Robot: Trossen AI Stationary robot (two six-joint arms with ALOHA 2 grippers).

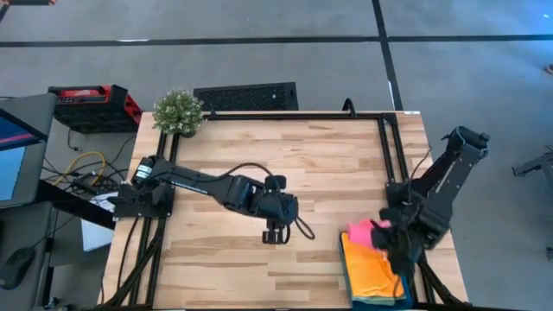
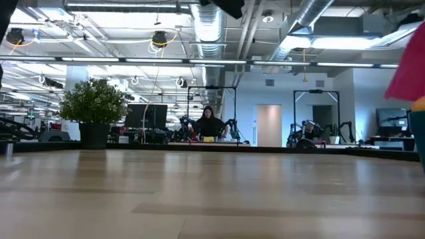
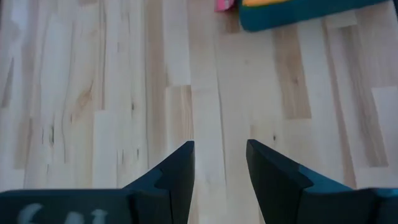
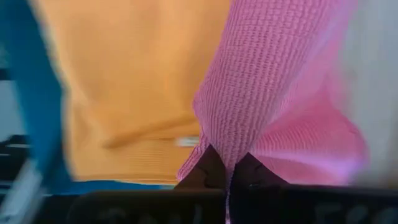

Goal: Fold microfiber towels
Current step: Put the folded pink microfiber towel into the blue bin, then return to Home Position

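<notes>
A hot pink towel (image 1: 363,231) hangs from my right gripper (image 1: 386,235) above a dark teal tray (image 1: 347,281) at the table's near right corner. An orange towel (image 1: 373,269) lies on top of the stack in the tray, with a yellow edge (image 1: 344,250) showing at its left side. The green towel is hidden. My right gripper is shut on the pink towel (image 4: 273,93). My left gripper (image 1: 275,235) is open and empty over bare wood near the table's middle; the tray's corner (image 3: 292,15) shows in the left wrist view. My right gripper pinches a bunched fold of the pink towel (image 4: 225,146) between its two fingertips (image 4: 208,168). The cloth is lifted above the orange towel (image 4: 130,81) and drapes loosely away from the fingers. One layer or several, I cannot tell.
A potted plant (image 1: 178,111) stands at the table's far left corner. Bare wood (image 1: 285,155) fills the table's middle and far side. A red case (image 1: 91,105) and cables lie off the table to the left. A person (image 2: 209,124) sits far behind the table.
</notes>
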